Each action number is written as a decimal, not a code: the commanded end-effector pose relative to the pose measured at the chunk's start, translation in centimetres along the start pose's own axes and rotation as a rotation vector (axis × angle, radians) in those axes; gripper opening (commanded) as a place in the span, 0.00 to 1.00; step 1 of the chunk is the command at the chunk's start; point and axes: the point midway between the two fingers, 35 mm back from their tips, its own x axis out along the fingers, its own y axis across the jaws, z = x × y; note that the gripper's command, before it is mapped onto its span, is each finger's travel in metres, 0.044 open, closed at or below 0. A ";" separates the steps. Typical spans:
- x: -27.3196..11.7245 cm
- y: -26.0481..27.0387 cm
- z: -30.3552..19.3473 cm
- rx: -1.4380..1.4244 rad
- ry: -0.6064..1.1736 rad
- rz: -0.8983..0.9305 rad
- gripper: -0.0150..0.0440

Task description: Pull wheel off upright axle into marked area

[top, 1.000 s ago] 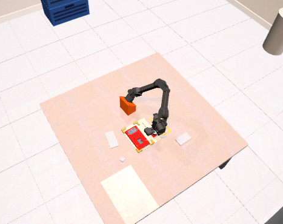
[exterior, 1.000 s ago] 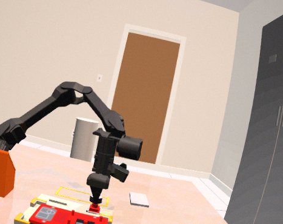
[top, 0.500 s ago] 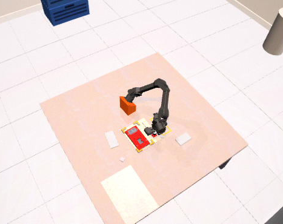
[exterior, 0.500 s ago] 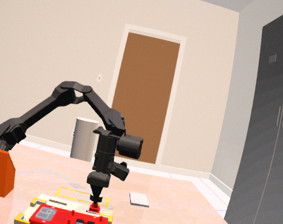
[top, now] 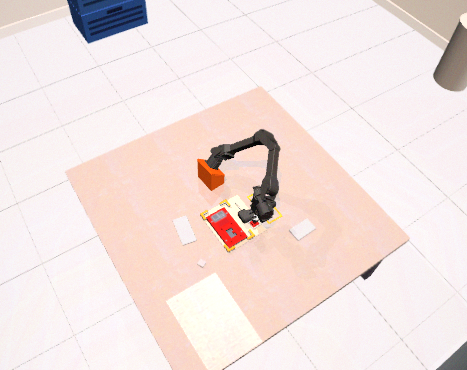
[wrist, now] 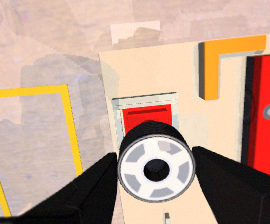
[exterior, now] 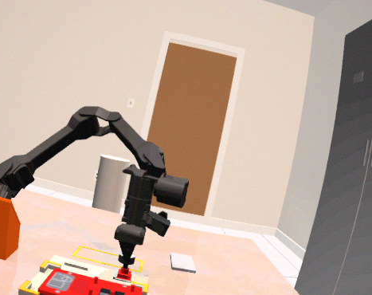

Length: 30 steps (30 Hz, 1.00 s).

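Wheel (wrist: 156,169): white hub with grey spokes and a dark tyre, seen face-on in the wrist view, its bore dark at the centre. It is located directly under the gripper (wrist: 156,172), over the small red mount (wrist: 148,116) at the edge of the cream board (wrist: 187,90). Whether the axle is seated in the bore cannot be told; it is not visible as a separate item.

Gripper: clenched on the wheel, one black finger (wrist: 94,187) pressed to the tyre on each side. In the exterior view it is pointed straight down (exterior: 127,261), with the wheel just above the red mount (exterior: 123,273).

Governing relation: the wheel's axis is vertical and in line with the gripper's approach, so a straight upward pull along that line is judged to be what the removal calls for; a sideways drag before clearance is judged likely to bind.

Marked area (wrist: 32,145): yellow outline on the table (top: 137,175), just beside the board, to the left in the wrist view. A short lateral carry after the lift is judged sufficient.

Status: wheel grasped, not yet placed.
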 end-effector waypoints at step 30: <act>-1.4 0.0 0.1 -0.001 -0.002 -0.002 0.25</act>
